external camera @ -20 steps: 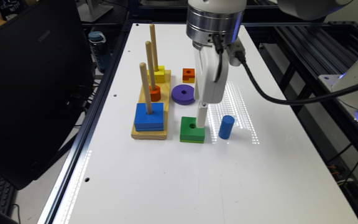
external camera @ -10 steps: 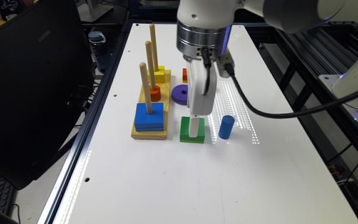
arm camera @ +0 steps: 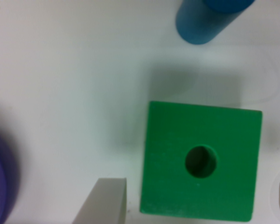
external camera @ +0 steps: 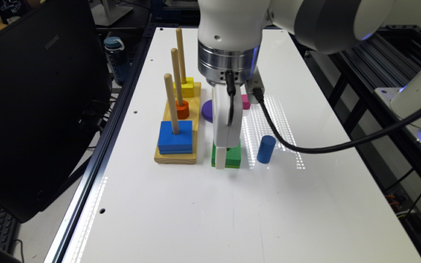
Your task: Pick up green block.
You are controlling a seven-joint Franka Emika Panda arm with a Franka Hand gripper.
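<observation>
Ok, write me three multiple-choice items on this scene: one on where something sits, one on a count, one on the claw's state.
1. The blue cylinder stands where?
A. on the peg board
B. on the table beside the green block
C. on top of the blue square block

2. How many upright pegs does the peg board carry?
A. two
B. three
C. five

3. The claw is:
A. shut on the cylinder
B. open, fingers either side of the green block
C. shut on the purple disc

Answers: 1 B, it stands on the white table to the exterior view's right of the green block. 2 B, three pegs rise from the board. 3 B, the wrist view shows a finger beside each edge, with gaps.
</observation>
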